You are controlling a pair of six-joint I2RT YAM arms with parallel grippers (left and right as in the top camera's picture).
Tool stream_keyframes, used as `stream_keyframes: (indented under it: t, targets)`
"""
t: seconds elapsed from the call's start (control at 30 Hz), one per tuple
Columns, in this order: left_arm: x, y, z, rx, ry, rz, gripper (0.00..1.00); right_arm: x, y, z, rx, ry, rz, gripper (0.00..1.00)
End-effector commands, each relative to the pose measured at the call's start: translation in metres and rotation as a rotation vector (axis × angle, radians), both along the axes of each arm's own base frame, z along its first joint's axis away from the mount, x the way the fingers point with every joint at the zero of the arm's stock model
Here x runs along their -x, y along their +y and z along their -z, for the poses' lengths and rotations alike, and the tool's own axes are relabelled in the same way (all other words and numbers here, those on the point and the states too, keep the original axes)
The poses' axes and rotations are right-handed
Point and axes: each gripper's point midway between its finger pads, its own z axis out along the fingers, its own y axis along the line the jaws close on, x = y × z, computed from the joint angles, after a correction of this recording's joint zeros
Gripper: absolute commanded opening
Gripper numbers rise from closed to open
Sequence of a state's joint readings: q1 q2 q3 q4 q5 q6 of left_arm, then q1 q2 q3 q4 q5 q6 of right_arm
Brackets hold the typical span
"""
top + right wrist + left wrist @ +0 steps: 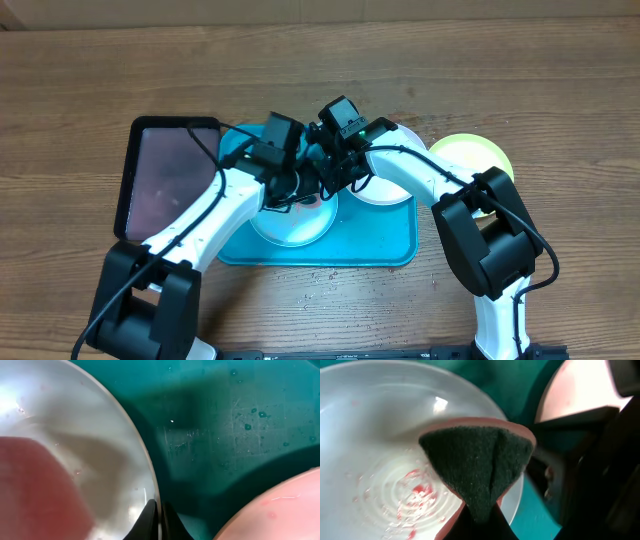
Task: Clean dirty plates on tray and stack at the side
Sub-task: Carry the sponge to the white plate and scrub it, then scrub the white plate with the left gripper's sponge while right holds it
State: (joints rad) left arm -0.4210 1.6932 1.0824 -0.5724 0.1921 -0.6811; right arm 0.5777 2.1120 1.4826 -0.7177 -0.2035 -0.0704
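Counting from the left in the overhead view: 1 dark tray [170,175] with a black rim, 1 turquoise tray [380,245], 3 plates, 1 sponge and 2 arms, all on a wooden table [560,80].

Placing 2 of the 3 plates inside the turquoise tray: the light blue plate [295,225] at its near middle, and the white plate [385,195] just to the right and slightly farther back. Placing the 3rd, the yellow-green plate [470,155], outside the tray on the table, just past the tray's right rim and partly hidden behind the right arm [410,168].

Following the left arm [195,225] from its near-left base, slanting right and away across the dark tray's near right corner to the light blue plate. Holding the sponge [477,465] in the left gripper [479,527], jaws clamped on the pink body, with the dark green scouring face toward the wrist camera, over the plate's right part. Showing red smears [417,492] and wet rings near the plate's centre.

Following the right arm from its near-right base, bent at the elbow, with the forearm reaching left over the white plate. Pinching the light blue plate's right rim with the right gripper [159,522], jaws together on the thin edge. Noting water drops [247,426] on the tray floor just right of that rim. Meeting wrist to wrist above the tray's far middle.
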Motion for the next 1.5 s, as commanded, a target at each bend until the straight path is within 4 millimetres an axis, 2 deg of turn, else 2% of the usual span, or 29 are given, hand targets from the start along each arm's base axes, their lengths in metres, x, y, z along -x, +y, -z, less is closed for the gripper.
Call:
stream_keyframes:
  t: [0.0, 0.2, 0.43, 0.93, 1.1, 1.23, 1.33, 1.47]
  targets:
    - [0.003, 0.006, 0.026, -0.098, 0.02, -0.061, 0.04, 0.002, 0.0, -0.006, 0.003, -0.012, -0.007, 0.04]
    - [0.01, 0.019, 0.055, -0.192, 0.087, -0.11, 0.04, 0.002, 0.0, -0.006, 0.003, -0.012, -0.007, 0.04]
    - [0.017, 0.046, 0.058, -0.248, 0.143, -0.179, 0.04, 0.002, 0.0, -0.006, 0.003, -0.013, -0.007, 0.04]
    - [0.015, 0.038, 0.056, -0.207, 0.139, -0.144, 0.04, 0.002, -0.001, -0.006, 0.004, -0.012, -0.006, 0.04]
    - [0.011, 0.068, 0.054, -0.309, 0.125, -0.228, 0.04, 0.003, -0.001, -0.006, 0.007, -0.009, -0.006, 0.04]
    - [0.005, 0.086, 0.037, -0.322, 0.097, -0.276, 0.04, 0.003, -0.002, -0.006, 0.01, -0.009, -0.005, 0.04]
    - [0.0, 0.079, 0.022, -0.283, 0.048, -0.253, 0.04, 0.003, -0.002, -0.006, 0.01, -0.009, -0.006, 0.04]
    - [0.002, 0.046, 0.018, -0.182, 0.041, -0.167, 0.04, 0.003, -0.002, -0.006, 0.01, -0.009, -0.006, 0.04]
